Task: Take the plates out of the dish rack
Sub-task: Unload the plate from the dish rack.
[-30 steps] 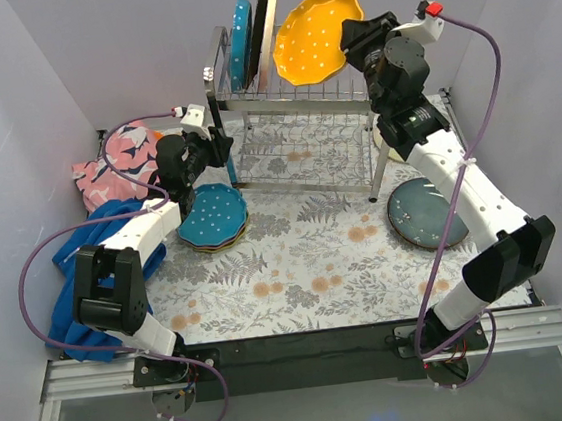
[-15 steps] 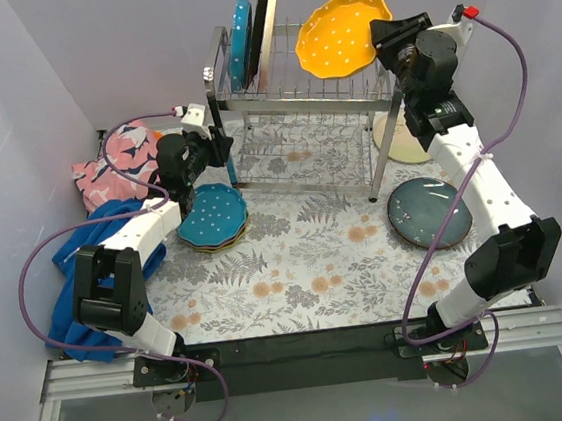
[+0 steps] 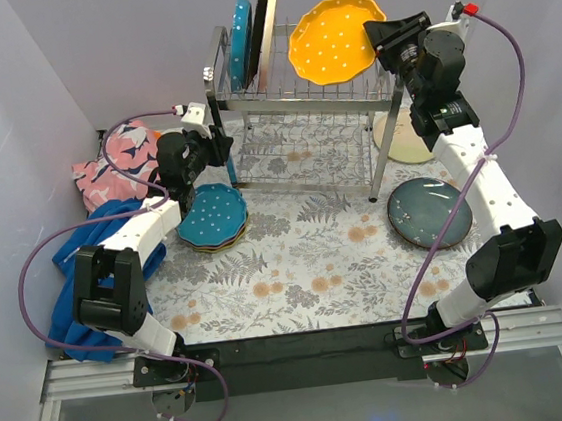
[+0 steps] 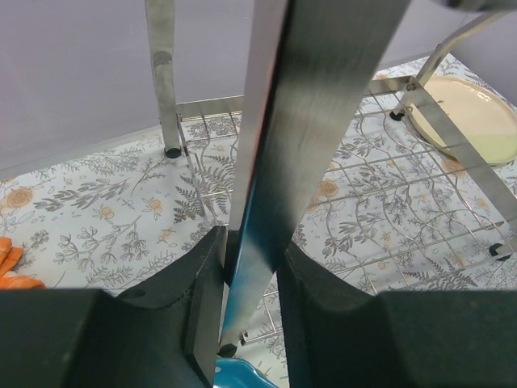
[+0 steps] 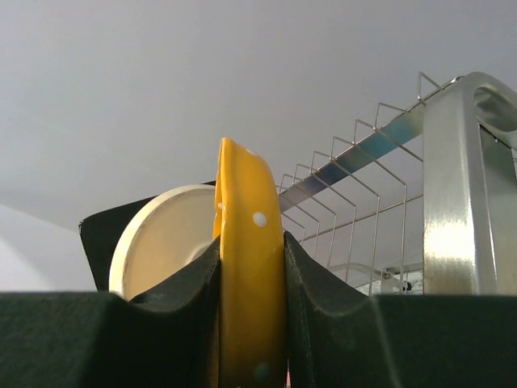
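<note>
Jaws of the right gripper (image 3: 377,40) stand narrow, clamped on the rim of the orange dotted plate (image 3: 336,40). The plate hangs tilted in the air above the right end of the dish rack (image 3: 294,96). The right wrist view shows this plate edge-on only, its lower part cut off by the fingers.

Jaws of the left gripper (image 3: 219,147) stand narrow, closed on the rack's left front upright (image 4: 323,97), which blocks the centre of the left wrist view.

Top tier, left end: teal dotted plate (image 3: 239,44), dark square plate (image 3: 261,17) and cream plate (image 3: 273,25), standing on edge.

On the table (image 3: 306,258):
- Plate stack (image 3: 211,218), left of the rack, lower plates visible as rims only.
- Blue-grey plate (image 3: 427,212), right of the rack.
- Pale plate (image 3: 401,139), partly hidden behind the right leg.
</note>
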Motion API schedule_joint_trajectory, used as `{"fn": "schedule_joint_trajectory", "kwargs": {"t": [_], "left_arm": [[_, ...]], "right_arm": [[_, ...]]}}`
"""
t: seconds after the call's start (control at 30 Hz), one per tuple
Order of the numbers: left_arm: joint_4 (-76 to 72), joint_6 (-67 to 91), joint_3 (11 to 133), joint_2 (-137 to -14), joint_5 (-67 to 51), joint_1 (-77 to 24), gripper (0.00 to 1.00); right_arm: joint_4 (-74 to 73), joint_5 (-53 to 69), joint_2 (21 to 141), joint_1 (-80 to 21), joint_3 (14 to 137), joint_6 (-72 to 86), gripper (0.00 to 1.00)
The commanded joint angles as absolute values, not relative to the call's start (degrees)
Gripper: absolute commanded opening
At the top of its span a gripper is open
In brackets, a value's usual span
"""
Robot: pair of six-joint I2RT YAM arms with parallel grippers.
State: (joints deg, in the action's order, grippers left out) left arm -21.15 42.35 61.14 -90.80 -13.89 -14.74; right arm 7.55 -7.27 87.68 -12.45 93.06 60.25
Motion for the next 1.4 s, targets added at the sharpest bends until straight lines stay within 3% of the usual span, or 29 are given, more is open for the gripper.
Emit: {"fn": "schedule_joint_trajectory", "kwargs": {"t": [0.0, 0.07, 0.17, 0.2, 0.3, 0.9, 1.1, 1.37], "left_arm": [[-19.6, 44.9, 63.0, -87.8, -9.0, -14.5, 0.3], [-19.5, 44.9, 63.1, -87.3, -8.5, -14.6, 0.45], [-19.0, 44.9, 63.3, -86.6, -8.5, -14.7, 0.49], [-18.5, 44.9, 63.4, -86.2, -8.5, -14.7, 0.58], [-17.5, 45.2, 63.3, -85.5, -8.1, -14.7, 0.66], [-2.8, 50.1, 63.4, -76.2, -5.9, -14.8, 0.68], [2.4, 53.7, 62.0, -69.7, -1.0, -14.7, 0.69], [17.4, 55.8, 70.4, -64.4, 3.1, -14.5, 0.71]], "right_arm": [[20.5, -5.5, 82.6, -12.3, 96.7, 64.3, 0.01], [20.5, -5.0, 82.8, -12.2, 97.0, 64.3, 0.01], [20.4, -4.7, 82.8, -12.2, 97.1, 64.9, 0.01], [20.4, -4.5, 82.8, -12.1, 97.2, 65.0, 0.01], [20.4, -3.8, 82.4, -12.0, 97.1, 65.9, 0.01], [18.4, 3.3, 73.0, -11.9, 88.7, 70.0, 0.01], [18.4, 7.5, 66.2, -11.9, 79.9, 72.8, 0.01], [16.0, 13.4, 54.3, -13.3, 64.5, 73.0, 0.01]]}}
